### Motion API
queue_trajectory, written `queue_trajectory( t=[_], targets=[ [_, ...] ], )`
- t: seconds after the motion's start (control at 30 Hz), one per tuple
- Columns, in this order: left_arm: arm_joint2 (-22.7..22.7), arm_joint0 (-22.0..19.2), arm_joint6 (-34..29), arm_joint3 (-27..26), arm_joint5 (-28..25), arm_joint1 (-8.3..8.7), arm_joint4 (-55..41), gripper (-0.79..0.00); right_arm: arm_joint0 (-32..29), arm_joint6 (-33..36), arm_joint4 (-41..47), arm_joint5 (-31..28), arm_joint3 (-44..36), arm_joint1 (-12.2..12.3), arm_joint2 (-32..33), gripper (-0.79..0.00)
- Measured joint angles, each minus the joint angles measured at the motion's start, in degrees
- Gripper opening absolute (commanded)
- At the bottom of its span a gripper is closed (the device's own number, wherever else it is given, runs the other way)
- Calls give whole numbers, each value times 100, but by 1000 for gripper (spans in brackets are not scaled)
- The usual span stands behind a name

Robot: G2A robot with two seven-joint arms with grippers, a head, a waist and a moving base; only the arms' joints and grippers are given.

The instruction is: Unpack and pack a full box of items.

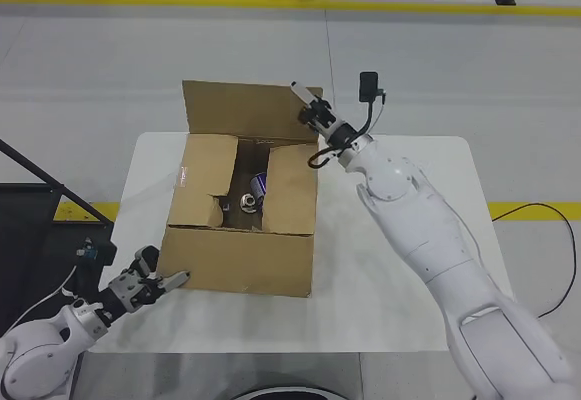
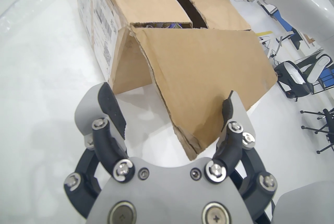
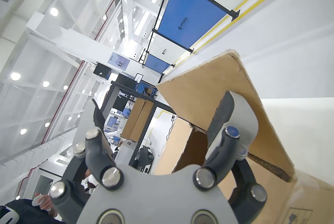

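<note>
- The box (image 1: 292, 190) sits mid-table (image 1: 390, 250), and I'd say they are at the opening stage: two side flaps lie half folded over the top, with some items (image 1: 253, 190) showing in the gap between them.
- The left gripper (image 2: 168, 94) has its fingers apart. A corner of the near flap (image 2: 203, 66) pokes in between them, and one pad (image 2: 227, 107) is right against the cardboard.
- The rest of that flap slopes up and away from the gripper to the box's top edge.
- The right gripper (image 3: 161, 100) is also spread wide, up at the outer corner of the raised far flap (image 3: 208, 84).
- That flap lies against one finger (image 3: 229, 115), not between the two.
- To do this well, I'd have the left gripper close on the flap deeper in than the torn corner, which looks frayed and likely to rip.
- It should then swing the flap down and out along its hinge, not tug it straight back, or the whole box may slide.
- The right one would do better pushing the far flap back with that finger, or shifting over so the cardboard sits between the pads before closing.
- The side flaps need folding outward next, before anything can be lifted out.
</note>
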Motion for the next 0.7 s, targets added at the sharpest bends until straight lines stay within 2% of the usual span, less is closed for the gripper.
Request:
queue_trajectory(
  t=[0.37,0.7],
  targets=[
    [-16,187,222,-83,94,31,100,0,563,-213,73,-82,1666,-596,-352,0],
    [79,139,234,24,76,74,129,0,785,-97,147,-323,2357,-865,-306,0]
  ],
)
